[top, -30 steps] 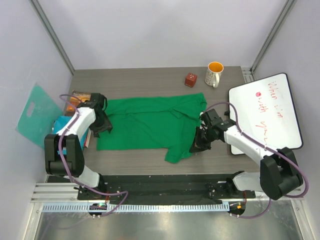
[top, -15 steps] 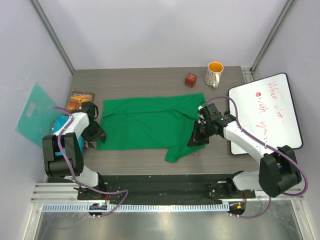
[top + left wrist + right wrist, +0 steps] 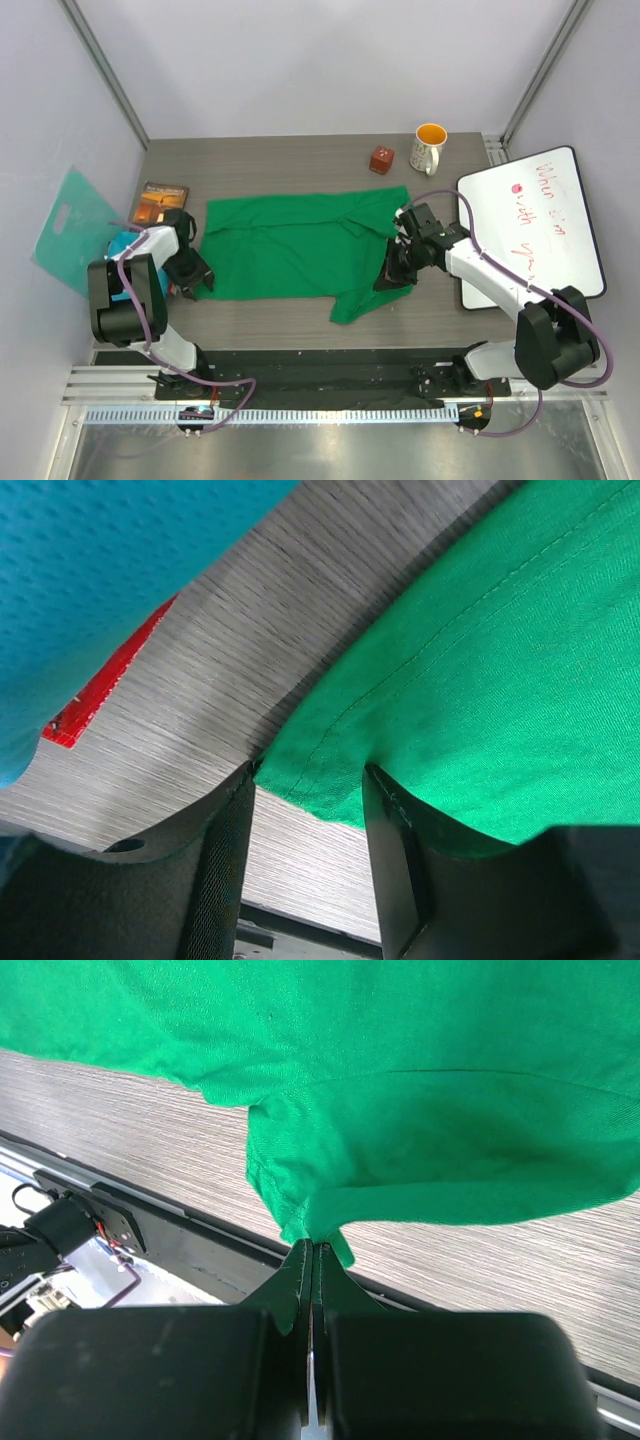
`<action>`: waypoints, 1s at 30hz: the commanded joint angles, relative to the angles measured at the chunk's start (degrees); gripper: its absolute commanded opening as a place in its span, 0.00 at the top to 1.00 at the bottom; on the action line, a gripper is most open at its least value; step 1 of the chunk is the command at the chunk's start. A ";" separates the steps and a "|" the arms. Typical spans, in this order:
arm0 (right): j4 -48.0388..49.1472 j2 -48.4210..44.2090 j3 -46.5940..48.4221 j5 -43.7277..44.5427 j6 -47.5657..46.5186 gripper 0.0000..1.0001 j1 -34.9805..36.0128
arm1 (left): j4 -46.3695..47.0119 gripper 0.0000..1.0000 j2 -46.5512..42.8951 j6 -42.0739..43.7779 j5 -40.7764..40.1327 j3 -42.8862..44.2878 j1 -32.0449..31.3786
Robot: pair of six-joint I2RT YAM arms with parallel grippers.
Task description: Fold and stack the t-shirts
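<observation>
The bright green t-shirt (image 3: 290,245) lies spread flat across the middle of the table. My left gripper (image 3: 190,277) is at its near-left corner. In the left wrist view (image 3: 308,780) the jaws are open and the green hem corner (image 3: 320,780) lies between the fingers (image 3: 225,860). My right gripper (image 3: 392,278) is at the shirt's right side, shut on a pinch of green cloth (image 3: 310,1222) by the near-right sleeve. The teal-blue t-shirt (image 3: 120,247) is bunched at the table's left edge, partly hidden by my left arm. It also shows in the left wrist view (image 3: 90,570).
A teal board (image 3: 68,228) leans at the far left. A book (image 3: 163,200) lies behind the left gripper. A mug (image 3: 428,147) and a small red-brown block (image 3: 381,159) stand at the back. A whiteboard (image 3: 530,225) lies at the right.
My left gripper has moved nearer along the shirt's left edge, to the near-left corner. My right gripper has shifted slightly farther back with the cloth in it.
</observation>
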 commanded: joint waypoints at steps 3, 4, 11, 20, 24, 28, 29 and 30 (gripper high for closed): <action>0.16 0.39 2.96 -0.50 -0.51 0.99 -0.69 | 2.76 0.55 2.34 0.02 2.25 -0.99 0.34; 0.07 0.66 2.96 -0.50 -0.60 0.99 -0.78 | 2.84 0.57 2.17 0.11 2.07 -0.99 0.34; -0.19 1.54 4.89 -0.06 -1.30 0.99 -1.57 | 0.13 0.67 1.37 1.78 0.05 3.57 0.25; -0.99 2.68 8.40 0.47 -2.79 0.99 -5.26 | -3.04 0.78 2.52 4.41 1.72 10.34 0.34; -1.16 4.78 10.86 0.38 -3.67 0.99 -6.58 | -3.22 0.89 3.75 5.56 2.77 11.84 0.25; -1.51 6.11 13.06 0.12 -4.11 0.99 -7.28 | -2.43 0.99 4.01 5.91 4.35 11.32 0.25; -1.51 6.20 13.15 0.03 -4.03 0.99 -7.28 | -2.26 1.00 4.01 5.91 4.62 11.23 0.25; -1.60 6.28 13.15 0.03 -4.03 0.99 -7.28 | -2.17 1.00 3.92 6.09 4.62 11.05 0.34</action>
